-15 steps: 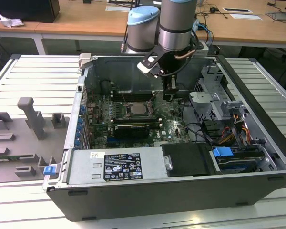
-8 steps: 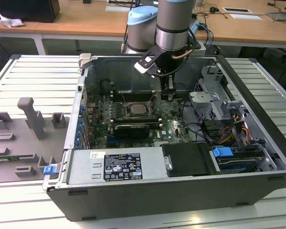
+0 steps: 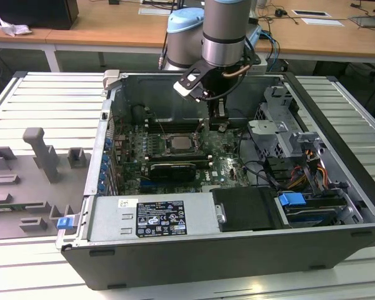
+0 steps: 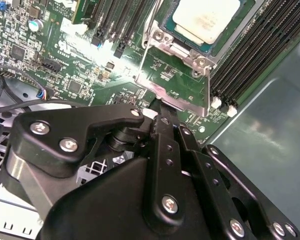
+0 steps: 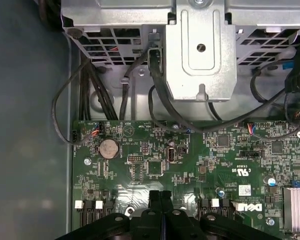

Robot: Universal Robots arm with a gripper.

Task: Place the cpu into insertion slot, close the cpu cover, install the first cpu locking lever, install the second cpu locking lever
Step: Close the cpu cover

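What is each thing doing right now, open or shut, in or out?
cpu, sitting in the insertion slot.
cpu cover, swung open, off the cpu.
hand, shut, tip at the cpu cover's edge.
computer case, open, lying on its side.

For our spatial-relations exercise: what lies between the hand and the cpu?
The open cpu cover lies between the hand and the cpu in the second wrist view.

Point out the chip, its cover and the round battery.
chip (image 4: 206, 19), second wrist view: middle of its metal top
cover (image 4: 185, 102), second wrist view: its shiny frame edge
round battery (image 5: 109, 148), first wrist view: middle of its face
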